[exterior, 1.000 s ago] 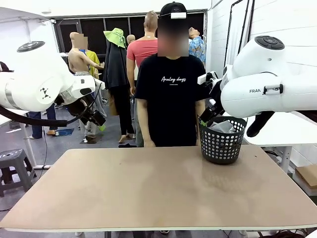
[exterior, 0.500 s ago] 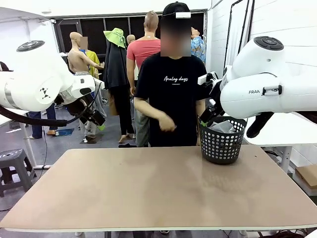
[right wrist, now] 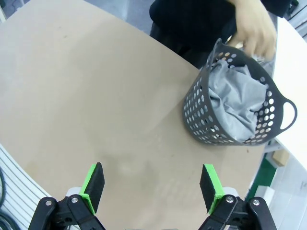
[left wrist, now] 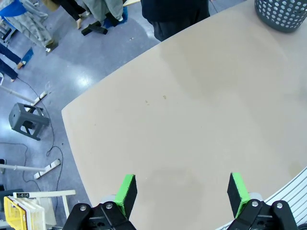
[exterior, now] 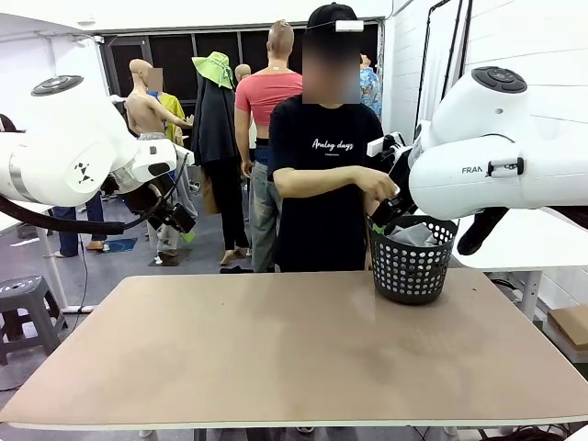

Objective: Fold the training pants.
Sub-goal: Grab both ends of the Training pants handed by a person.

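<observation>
The right gripper (right wrist: 152, 186), jaws apart and empty, hangs over bare counter (right wrist: 86, 81). The training pants (right wrist: 235, 98) lie bunched in the black basket (right wrist: 199, 120) ahead of it, no long axis readable. The person's hand (right wrist: 254, 28), at the basket rim, is nearest; the left gripper (left wrist: 182, 191), also apart, is farthest.
</observation>
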You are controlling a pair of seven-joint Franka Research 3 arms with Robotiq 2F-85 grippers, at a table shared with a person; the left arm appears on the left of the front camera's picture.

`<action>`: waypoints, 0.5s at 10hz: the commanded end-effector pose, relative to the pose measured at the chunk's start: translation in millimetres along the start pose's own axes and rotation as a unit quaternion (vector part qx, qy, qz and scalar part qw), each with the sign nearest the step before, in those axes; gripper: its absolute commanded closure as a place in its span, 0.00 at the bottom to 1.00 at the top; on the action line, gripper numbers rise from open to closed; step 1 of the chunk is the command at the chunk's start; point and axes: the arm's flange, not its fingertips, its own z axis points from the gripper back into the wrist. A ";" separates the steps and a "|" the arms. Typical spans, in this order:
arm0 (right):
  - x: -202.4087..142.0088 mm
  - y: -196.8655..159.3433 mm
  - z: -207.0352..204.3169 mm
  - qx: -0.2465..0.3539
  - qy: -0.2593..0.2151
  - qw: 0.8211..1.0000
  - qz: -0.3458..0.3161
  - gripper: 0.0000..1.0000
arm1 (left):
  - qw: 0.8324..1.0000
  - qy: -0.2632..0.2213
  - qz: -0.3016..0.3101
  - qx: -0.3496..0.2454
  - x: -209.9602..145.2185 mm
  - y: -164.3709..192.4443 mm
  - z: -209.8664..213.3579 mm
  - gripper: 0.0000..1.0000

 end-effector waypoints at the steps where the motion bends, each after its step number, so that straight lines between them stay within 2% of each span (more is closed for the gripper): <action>1: 0.5 -0.8 0.7 0.001 0.000 1.000 0.004 0.00 | 1.000 -0.001 -0.001 -0.005 0.2 0.1 -0.4 0.00; 5: 0.5 -0.8 0.7 0.001 0.000 1.000 0.004 0.00 | 1.000 -0.001 -0.001 -0.005 0.2 0.1 -0.4 0.00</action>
